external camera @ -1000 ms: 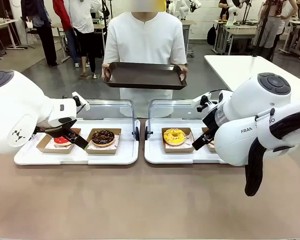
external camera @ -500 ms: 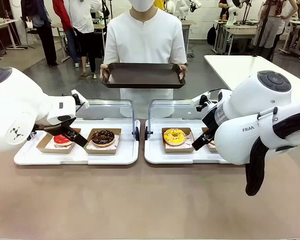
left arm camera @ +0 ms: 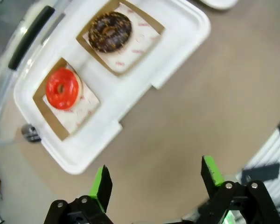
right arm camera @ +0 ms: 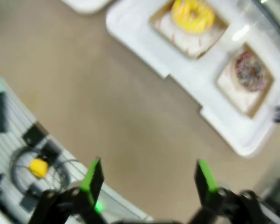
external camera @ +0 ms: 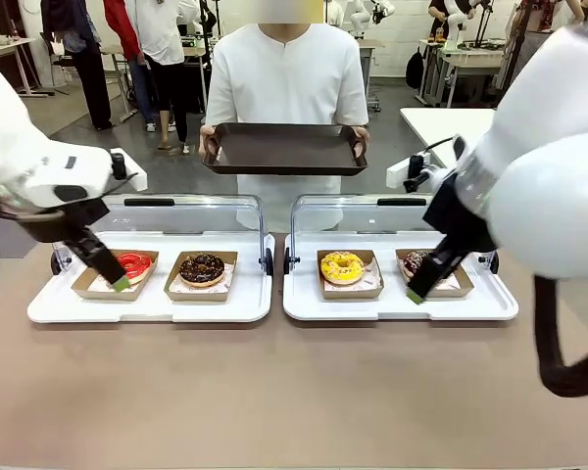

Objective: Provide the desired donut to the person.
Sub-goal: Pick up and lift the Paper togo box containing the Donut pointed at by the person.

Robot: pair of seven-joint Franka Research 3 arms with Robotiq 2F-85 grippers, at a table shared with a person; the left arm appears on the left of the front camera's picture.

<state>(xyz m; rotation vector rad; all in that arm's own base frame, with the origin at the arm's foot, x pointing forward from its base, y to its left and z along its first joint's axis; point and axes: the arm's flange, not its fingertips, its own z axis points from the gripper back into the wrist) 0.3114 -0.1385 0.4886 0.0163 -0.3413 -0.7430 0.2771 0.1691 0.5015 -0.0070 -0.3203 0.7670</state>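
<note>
Left gripper (external camera: 106, 266), jaws spread wide, nothing held; right gripper (external camera: 426, 279) likewise spread and empty. Four candidates, none singled out, since both of the person's (external camera: 286, 78) hands are on a dark serving tray (external camera: 284, 149): red donut (external camera: 132, 264) and chocolate donut (external camera: 203, 267) on the left white tray (external camera: 147, 308), yellow donut (external camera: 342, 266) and sprinkled donut (external camera: 418, 262) on the right white tray (external camera: 402, 311), each in its own cardboard holder.

Seen from the left wrist, red donut (left arm camera: 62, 88) and chocolate donut (left arm camera: 109, 31) ahead of the left gripper (left arm camera: 156, 179) and well apart from it, beyond bare worktop (left arm camera: 200, 102). Seen from the right wrist, yellow donut (right arm camera: 192, 14) and sprinkled donut (right arm camera: 248, 70) ahead of the right gripper (right arm camera: 148, 177), also well apart.

Judged nearest: left arm for red or chocolate, right arm for yellow or sprinkled. Round donuts, so no long axis; straight holder sides probably the better purchase.

Standing in the way: two raised clear lids (external camera: 196, 211), upright behind the white trays, between donuts and person; any hand-over likely to pass above them to the serving tray, held level at chest height across the worktop.
</note>
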